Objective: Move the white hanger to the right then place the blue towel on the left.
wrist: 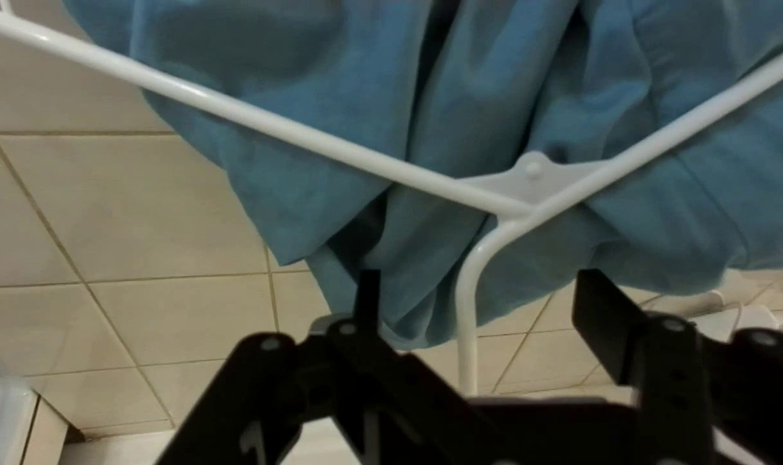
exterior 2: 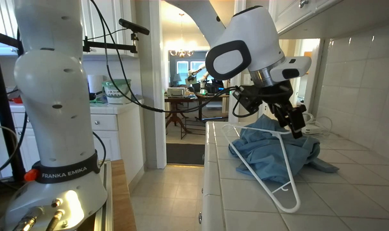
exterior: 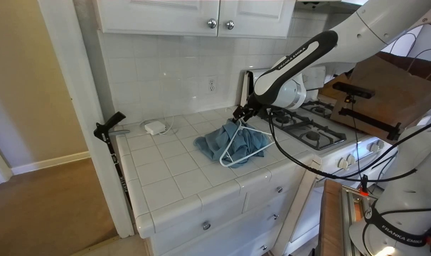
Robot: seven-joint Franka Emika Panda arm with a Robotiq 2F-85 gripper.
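A tiled wall point(exterior: 148, 74) rises along the back edge of the white desk point(exterior: 158, 188). The robot arm point(exterior: 357, 39) reaches over the desk; the stove point(exterior: 311, 135) adjoins one side edge.

The blue towel point(exterior 2: 268, 155) lies heaped on the desk, nearer the stove edge than the opposite one. The white hanger point(wrist: 524, 210) slants over the towel: its long bar faces the corner where the front and stove edges meet, and its hook point(wrist: 467, 310) stands higher, toward the back edge. How much of it touches the towel cannot be told.

The tool point(wrist: 480, 284) hangs above the part of the towel nearest the back edge. Its fingers point(wrist: 605, 316) are spread wide, the hook passing between them with a gap on either side in the wrist view; they have hold of nothing. The hook's tip is hidden behind the tool.

A white box point(exterior: 155, 127) sits near the back corner farthest from the stove.
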